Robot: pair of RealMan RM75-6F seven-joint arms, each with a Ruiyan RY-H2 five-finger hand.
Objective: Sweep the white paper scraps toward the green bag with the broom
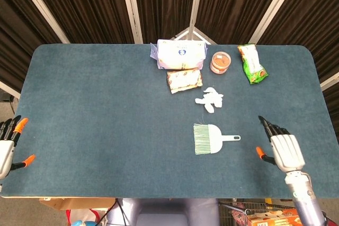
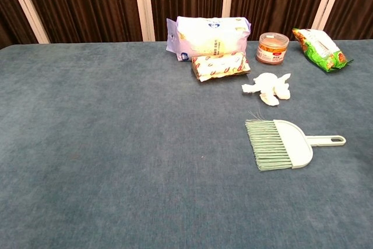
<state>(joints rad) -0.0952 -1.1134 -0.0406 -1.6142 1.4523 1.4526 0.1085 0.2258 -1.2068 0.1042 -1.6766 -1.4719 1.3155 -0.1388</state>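
A pale green hand broom (image 1: 210, 139) (image 2: 282, 144) lies flat on the blue table, bristles to the left, handle to the right. Just beyond it sits a clump of white paper scraps (image 1: 210, 99) (image 2: 267, 88). The green bag (image 1: 251, 63) (image 2: 319, 48) lies at the far right of the table. In the head view my right hand (image 1: 280, 149) hovers open near the table's front right, a short way right of the broom handle, holding nothing. At the front left edge my left hand (image 1: 7, 147) is open and empty. Neither hand shows in the chest view.
Beyond the scraps lie a large white packet (image 1: 179, 54) (image 2: 208, 37), a small patterned snack pack (image 1: 184, 80) (image 2: 220, 65) and a round orange-lidded tub (image 1: 220, 62) (image 2: 273, 48). The table's edge (image 1: 159, 196) runs close to both hands.
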